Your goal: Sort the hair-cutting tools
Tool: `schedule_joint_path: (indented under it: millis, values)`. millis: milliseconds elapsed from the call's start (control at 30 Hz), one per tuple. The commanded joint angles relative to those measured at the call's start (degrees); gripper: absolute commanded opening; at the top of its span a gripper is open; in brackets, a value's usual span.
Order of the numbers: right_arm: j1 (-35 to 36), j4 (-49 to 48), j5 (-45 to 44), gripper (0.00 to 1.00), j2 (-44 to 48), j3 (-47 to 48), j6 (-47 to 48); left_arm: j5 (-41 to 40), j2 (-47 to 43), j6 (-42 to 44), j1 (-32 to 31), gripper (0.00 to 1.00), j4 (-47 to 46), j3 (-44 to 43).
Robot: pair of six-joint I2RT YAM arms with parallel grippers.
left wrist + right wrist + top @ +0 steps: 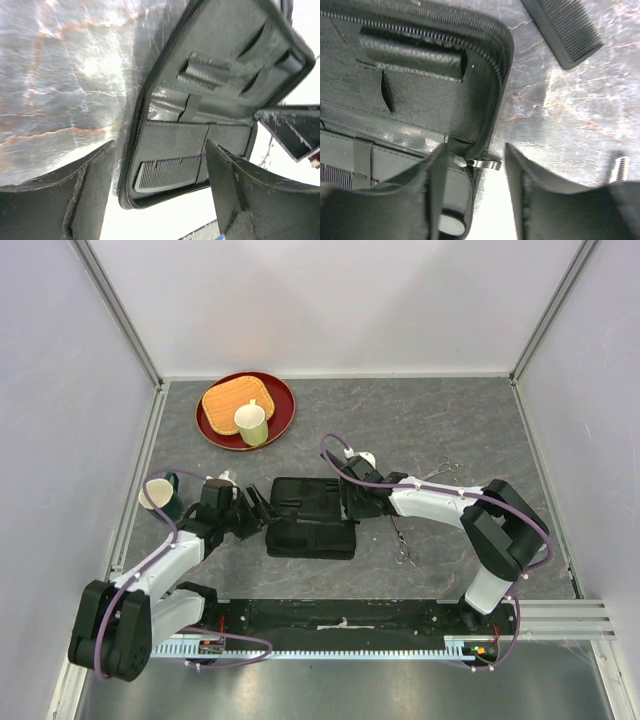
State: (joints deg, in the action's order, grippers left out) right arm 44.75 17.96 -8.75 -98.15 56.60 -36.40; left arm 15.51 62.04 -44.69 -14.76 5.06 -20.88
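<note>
Black zip case (312, 518) lies unzipped and flat, likely so its pockets face up for the tools: one comb (167, 172) sits tucked in a pocket, a second comb (567, 30) lies on the table (450, 420) near it, and the near scissors (403, 545) and far scissors (440, 472) lie loose to its right. Left gripper (159, 145) hangs spread wide at the case's left end, holding nothing; right gripper (475, 150) stands parted around the zip pull (485, 163) at the right edge, empty too.
</note>
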Motion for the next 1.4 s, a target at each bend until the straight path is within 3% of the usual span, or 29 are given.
schedule_joint_path:
  millis: [0, 133, 267, 433, 667, 1067, 1367]
  values:
    - [-0.28, 6.37, -6.88, 0.62, 3.58, 7.71, 2.64, -10.13, -5.08, 3.90, -0.09, 0.81, 10.66, -7.23]
    - [-3.69, 9.90, -8.38, 0.68, 4.28, 13.53, 8.79, -14.10, -6.93, 6.80, -0.09, 0.91, 17.42, -13.55]
    - [-9.14, 10.61, -2.35, 0.71, 3.85, 17.22, 14.68, -14.63, -7.64, 8.91, -0.09, 1.00, 19.63, -17.69]
    - [-12.41, 15.25, 5.66, 0.71, -5.09, 26.09, 30.11, -12.96, -6.32, 11.90, 0.00, 1.00, 18.50, -21.64]
    - [-12.76, 23.79, 5.59, 0.70, -16.28, 35.95, 42.27, -7.25, -1.75, 13.83, 0.17, 0.99, 18.23, -26.57]
    - [-13.90, 24.49, 14.20, 0.70, -19.53, 34.72, 48.88, -6.37, -0.08, 15.59, 1.23, 0.99, 18.67, -26.49]
    - [-13.82, 25.55, 14.38, 0.69, -24.10, 37.79, 49.41, -6.02, 1.33, 15.07, 2.11, 0.99, 18.41, -26.49]
